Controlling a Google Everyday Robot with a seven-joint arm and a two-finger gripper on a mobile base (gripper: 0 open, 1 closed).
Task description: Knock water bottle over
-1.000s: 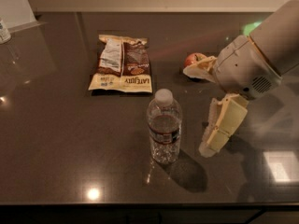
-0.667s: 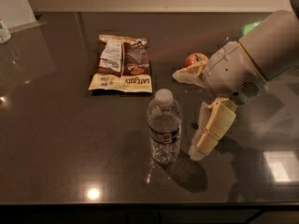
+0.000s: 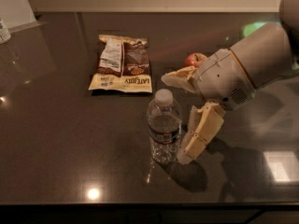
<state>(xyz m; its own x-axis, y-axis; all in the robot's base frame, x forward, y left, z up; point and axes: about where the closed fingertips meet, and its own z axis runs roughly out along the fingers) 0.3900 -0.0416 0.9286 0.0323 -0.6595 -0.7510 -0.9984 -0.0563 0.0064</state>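
The water bottle [image 3: 164, 125] stands upright near the middle of the dark table. It is clear and ribbed, with a white cap and a dark label band. My gripper [image 3: 176, 118] comes in from the right on a white arm. Its two cream fingers are spread apart and hold nothing. The lower finger [image 3: 201, 133] hangs above the table right beside the bottle's lower half, at or nearly touching its right side. The upper finger [image 3: 180, 78] points left, behind and above the bottle's cap.
A snack bag [image 3: 122, 64] lies flat behind the bottle. A red apple [image 3: 195, 59] sits behind the gripper, partly hidden by it. A small container [image 3: 3, 30] stands at the far left edge. The table's front edge [image 3: 140, 202] runs close below the bottle.
My gripper has moved left, from a gap on the bottle's right to right beside it. The bottle still stands upright in the same place.
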